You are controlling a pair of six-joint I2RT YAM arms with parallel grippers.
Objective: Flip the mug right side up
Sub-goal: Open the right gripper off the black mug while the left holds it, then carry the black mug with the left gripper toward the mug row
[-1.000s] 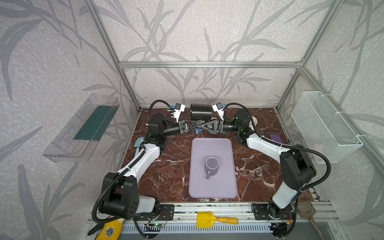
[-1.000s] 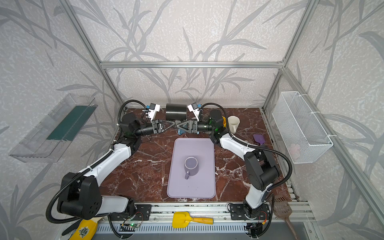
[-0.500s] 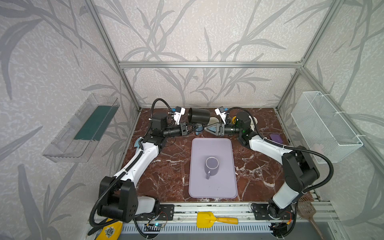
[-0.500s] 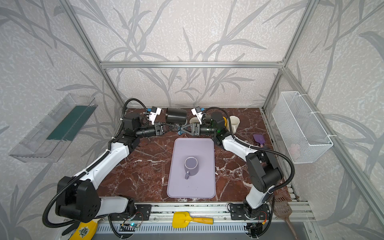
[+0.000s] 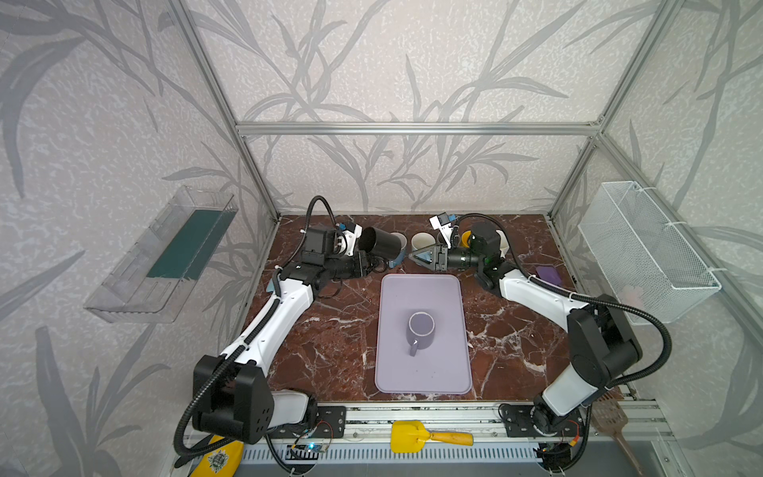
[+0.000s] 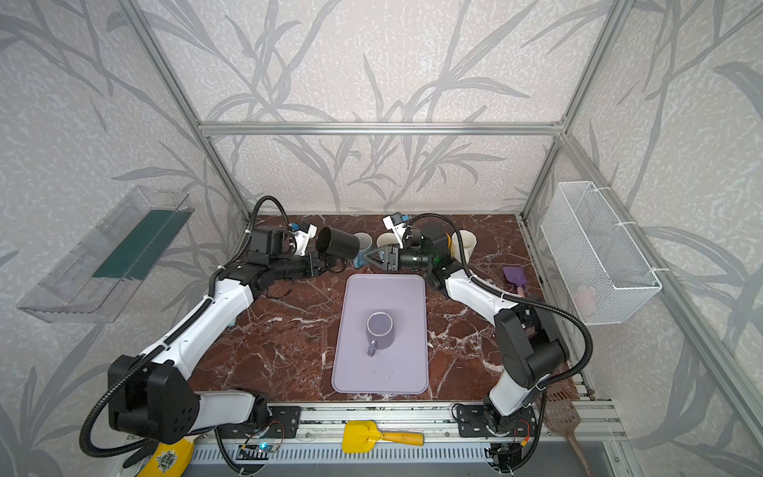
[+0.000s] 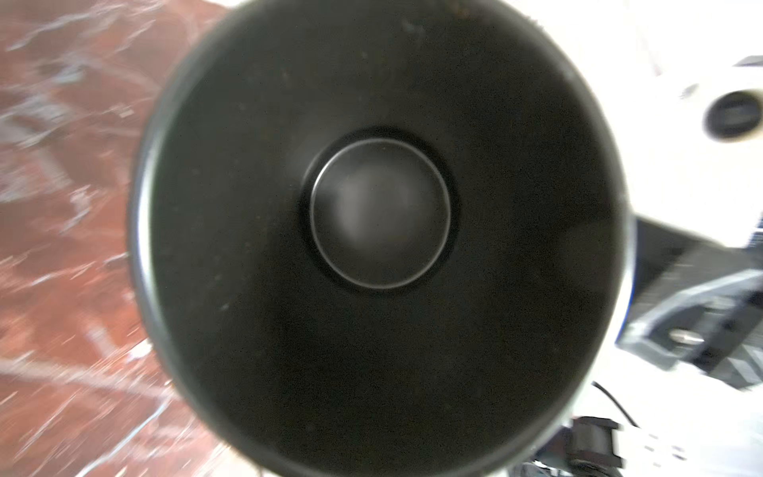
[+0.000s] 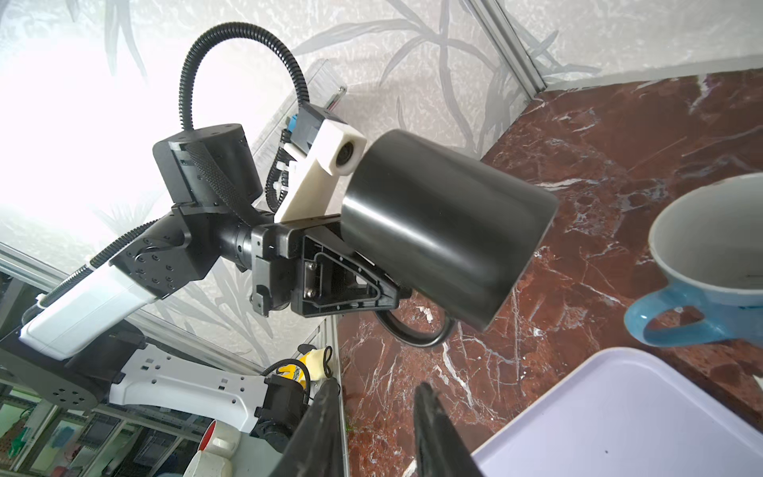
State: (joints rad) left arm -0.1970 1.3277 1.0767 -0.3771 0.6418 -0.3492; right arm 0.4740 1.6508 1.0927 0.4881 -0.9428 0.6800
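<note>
Roughly halfway, seemingly: gripping mug [image 8: 446,231] by handle with left gripper [image 8: 392,295] clamped, aloft on its side at 11 o'clock of tray [image 5: 421,371], with right gripper [image 8: 375,388] parted, empty. Remaining: tip upright, set down.

The black mug [image 5: 382,244] now hangs from the left gripper [image 5: 373,266] alone, shifted left of the middle of the bench's back edge; the right gripper [image 5: 414,256] no longer touches it, sits further right, its jaws slightly narrower than before.
</note>
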